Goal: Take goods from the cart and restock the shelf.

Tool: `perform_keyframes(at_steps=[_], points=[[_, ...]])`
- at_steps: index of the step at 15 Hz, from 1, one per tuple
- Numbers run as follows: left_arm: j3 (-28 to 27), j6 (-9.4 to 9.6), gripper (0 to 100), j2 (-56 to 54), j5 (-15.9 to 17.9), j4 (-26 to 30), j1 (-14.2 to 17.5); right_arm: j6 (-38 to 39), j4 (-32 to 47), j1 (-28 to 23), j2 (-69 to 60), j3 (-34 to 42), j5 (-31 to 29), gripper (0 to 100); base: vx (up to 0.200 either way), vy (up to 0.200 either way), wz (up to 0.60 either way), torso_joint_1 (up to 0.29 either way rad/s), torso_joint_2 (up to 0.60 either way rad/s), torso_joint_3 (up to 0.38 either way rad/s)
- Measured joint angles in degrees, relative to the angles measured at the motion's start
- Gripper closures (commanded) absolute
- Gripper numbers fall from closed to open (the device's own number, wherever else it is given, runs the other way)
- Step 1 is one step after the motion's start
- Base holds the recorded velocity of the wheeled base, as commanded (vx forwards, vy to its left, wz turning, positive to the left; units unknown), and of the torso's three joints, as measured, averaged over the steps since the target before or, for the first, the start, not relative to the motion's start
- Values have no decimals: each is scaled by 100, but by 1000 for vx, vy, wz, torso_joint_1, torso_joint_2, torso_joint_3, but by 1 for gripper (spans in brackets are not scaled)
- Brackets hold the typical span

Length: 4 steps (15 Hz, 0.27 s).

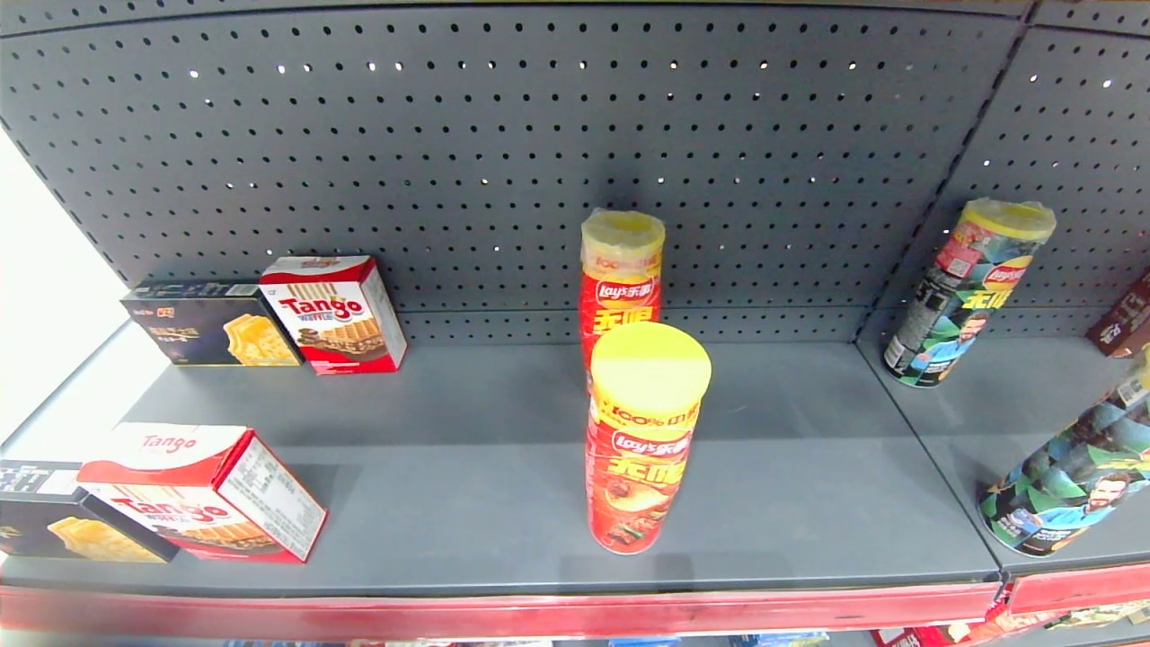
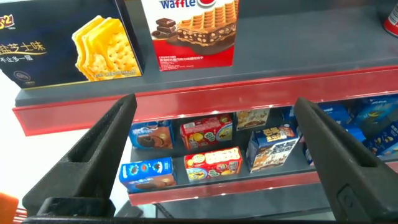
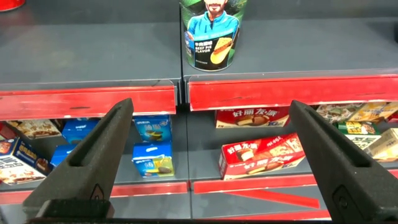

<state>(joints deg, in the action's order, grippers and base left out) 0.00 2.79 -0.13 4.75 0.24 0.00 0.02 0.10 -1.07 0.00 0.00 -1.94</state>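
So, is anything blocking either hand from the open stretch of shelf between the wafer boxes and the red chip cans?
Nothing visible does. The left hand and right hand are both open and empty, facing the shelf's front edge. The shelf is bare between the wafer boxes and the red chip cans.

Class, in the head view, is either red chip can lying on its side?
No: the front red can and the rear red can both stand upright.
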Motion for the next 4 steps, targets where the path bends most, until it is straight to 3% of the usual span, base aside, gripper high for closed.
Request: perform_keyframes(at_steps=[4], points=[[0,2,0,2,-2,2,0,-5,0,4,0,0,9,0,0,0,0,0,0,0]])
